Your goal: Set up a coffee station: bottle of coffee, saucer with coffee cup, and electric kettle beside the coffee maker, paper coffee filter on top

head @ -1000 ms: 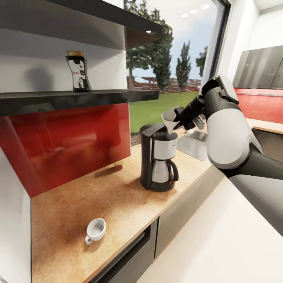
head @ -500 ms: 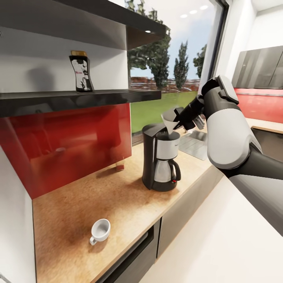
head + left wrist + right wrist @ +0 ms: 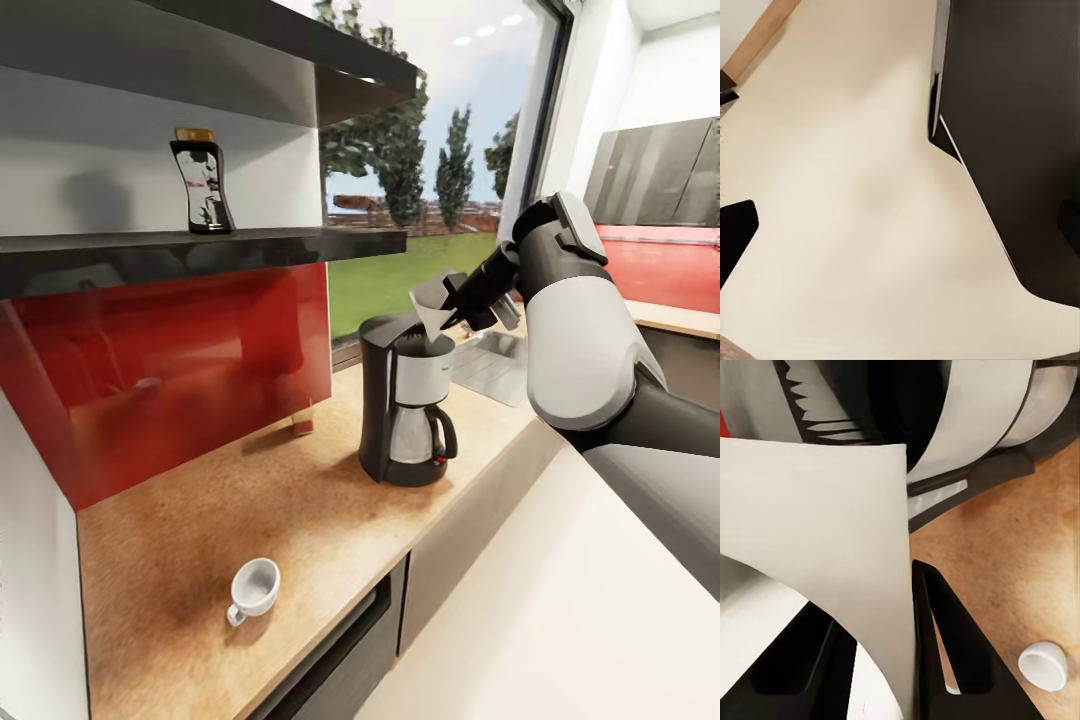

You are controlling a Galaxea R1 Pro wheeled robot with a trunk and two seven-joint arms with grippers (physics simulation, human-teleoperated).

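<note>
The black coffee maker [image 3: 405,410] with its steel carafe stands on the tan kitchen countertop [image 3: 230,500]. My right gripper [image 3: 452,300] is shut on the white paper coffee filter [image 3: 430,305], holding its point just over the machine's open top. In the right wrist view the filter [image 3: 817,547] sits between the black fingers [image 3: 945,652], above the coffee maker [image 3: 975,420]. The bottle of coffee [image 3: 203,185] stands upright on the dark kitchen shelf [image 3: 200,245]. The white coffee cup [image 3: 252,588] sits near the counter's front edge. The saucer and electric kettle are out of view.
A red glossy backsplash [image 3: 170,370] runs behind the counter under the shelf. A steel sink [image 3: 490,365] lies beyond the coffee maker by the window. The left wrist view looks at cream floor [image 3: 855,195] beside a dark cabinet front [image 3: 1020,112].
The whole picture has shifted slightly, so the camera moved. The right gripper still holds the filter over the coffee maker's top; nothing else changed.
</note>
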